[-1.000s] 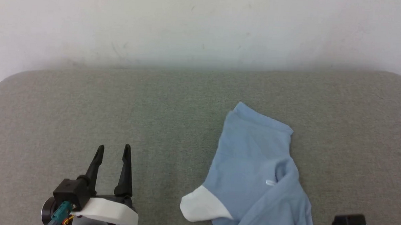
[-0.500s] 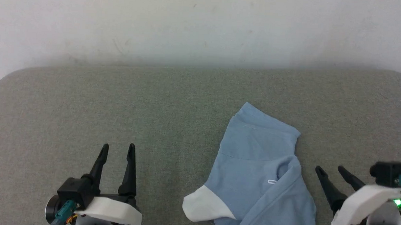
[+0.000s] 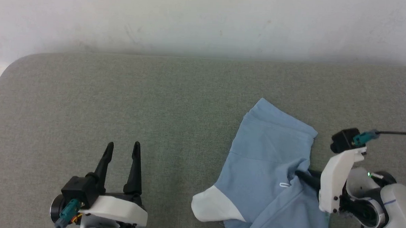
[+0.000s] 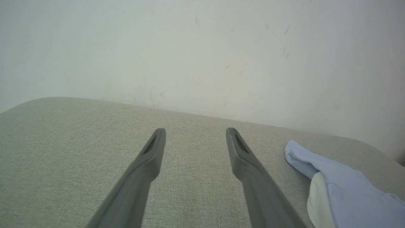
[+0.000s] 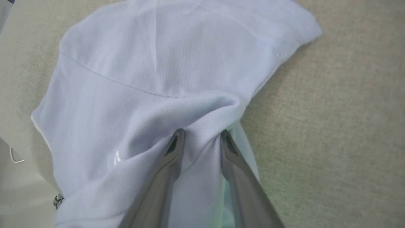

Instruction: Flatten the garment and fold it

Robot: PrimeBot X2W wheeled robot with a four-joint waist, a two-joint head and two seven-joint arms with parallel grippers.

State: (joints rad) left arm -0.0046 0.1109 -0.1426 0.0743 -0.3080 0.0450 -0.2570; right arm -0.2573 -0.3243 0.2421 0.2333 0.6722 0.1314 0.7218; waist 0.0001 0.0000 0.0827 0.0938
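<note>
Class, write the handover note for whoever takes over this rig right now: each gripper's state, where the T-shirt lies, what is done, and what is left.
Left gripper: open, empty, over the grey cushion, left of the garment.
Right gripper: jaws astride a raised fold at the garment's right edge, partly closed; firm grip unclear.
Garment: crumpled on the cushion's right half, white sleeve toward the left gripper.
Done: nothing flattened yet.
Left: spread it flat, then fold.

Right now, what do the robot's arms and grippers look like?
The left gripper and right gripper each have two long dark tapering fingers on a white bracket, plus a black camera block with a teal plug. By the right one: black cable, green light, pale rounded forearm.
</note>
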